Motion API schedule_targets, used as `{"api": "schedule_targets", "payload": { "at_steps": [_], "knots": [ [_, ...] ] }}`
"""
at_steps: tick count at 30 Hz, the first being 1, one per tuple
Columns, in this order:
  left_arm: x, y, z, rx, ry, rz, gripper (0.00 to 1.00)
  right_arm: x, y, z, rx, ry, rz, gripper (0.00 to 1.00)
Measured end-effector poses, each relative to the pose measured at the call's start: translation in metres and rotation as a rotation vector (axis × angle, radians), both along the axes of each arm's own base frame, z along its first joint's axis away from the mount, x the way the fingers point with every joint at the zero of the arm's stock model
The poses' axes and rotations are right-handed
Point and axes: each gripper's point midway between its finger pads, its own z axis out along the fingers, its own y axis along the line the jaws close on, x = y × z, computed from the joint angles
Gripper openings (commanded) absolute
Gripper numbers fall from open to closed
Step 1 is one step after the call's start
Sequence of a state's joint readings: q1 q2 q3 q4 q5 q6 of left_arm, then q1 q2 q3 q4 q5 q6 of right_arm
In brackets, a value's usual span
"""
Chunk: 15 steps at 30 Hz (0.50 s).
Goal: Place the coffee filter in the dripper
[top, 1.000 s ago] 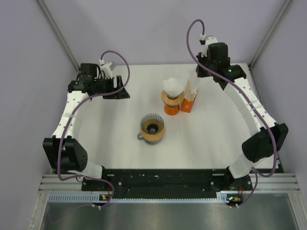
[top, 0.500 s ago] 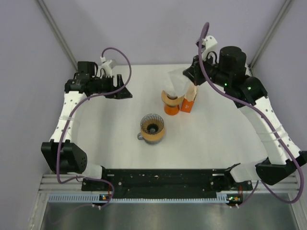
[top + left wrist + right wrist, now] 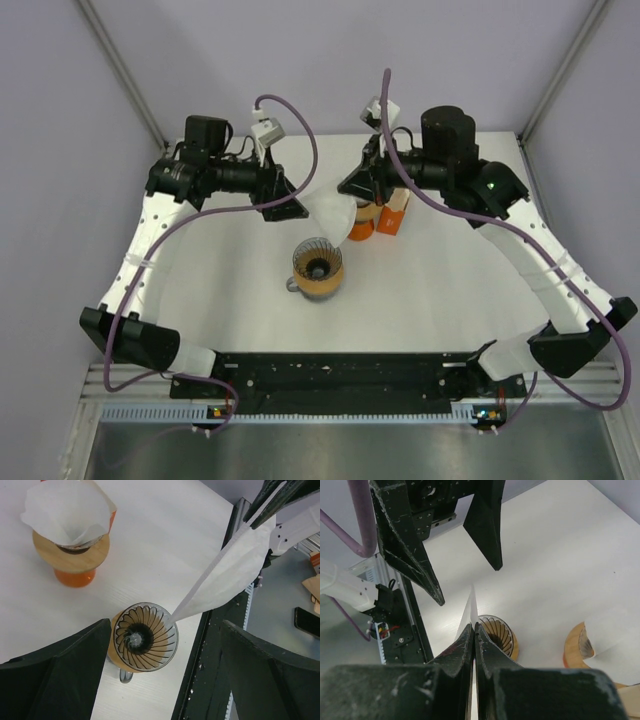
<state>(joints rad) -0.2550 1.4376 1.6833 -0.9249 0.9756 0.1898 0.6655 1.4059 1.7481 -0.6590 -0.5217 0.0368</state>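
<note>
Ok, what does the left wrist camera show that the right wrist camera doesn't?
Left wrist only: the coffee filter's broad flat face, tip pointing toward the dripper, and the dripper's handle. Right wrist only: the filter edge-on, a thin line in the shut right gripper, and the left arm's purple cable. Both: filter, dripper, spare filter stack, the open left gripper.

The right gripper (image 3: 473, 626) pinches the coffee filter (image 3: 471, 605) edge-on, its tips pressed together high above the table. Above the dripper, the left gripper (image 3: 468, 585) hangs with fingers spread. A wooden stand (image 3: 581, 647) sits right of the dripper.
</note>
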Motion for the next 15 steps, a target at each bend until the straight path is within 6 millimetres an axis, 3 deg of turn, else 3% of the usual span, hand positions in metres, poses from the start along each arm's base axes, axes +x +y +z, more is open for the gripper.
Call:
{"api": "schedule_targets", "payload": {
  "at_steps": [1,7,12,14,15],
  "knots": [
    [-0.003,-0.002,-0.001,-0.002,0.002,-0.018,0.87,-0.001,0.001,0.000,0.002,0.002,0.008,0.00],
    [-0.017,-0.015,-0.005,-0.010,0.016,-0.104,0.42,-0.012,0.005,0.002,0.018,0.013,0.073,0.00],
    [-0.024,-0.019,-0.006,-0.033,0.034,-0.156,0.00,-0.014,0.006,-0.002,0.015,0.015,0.093,0.00],
    [-0.027,-0.018,-0.007,-0.036,0.037,-0.171,0.00,-0.014,0.006,-0.004,0.013,0.017,0.096,0.04],
    [-0.028,-0.018,-0.007,-0.036,0.036,-0.177,0.00,-0.015,0.006,-0.004,0.011,0.020,0.097,0.12]
  ]
}}
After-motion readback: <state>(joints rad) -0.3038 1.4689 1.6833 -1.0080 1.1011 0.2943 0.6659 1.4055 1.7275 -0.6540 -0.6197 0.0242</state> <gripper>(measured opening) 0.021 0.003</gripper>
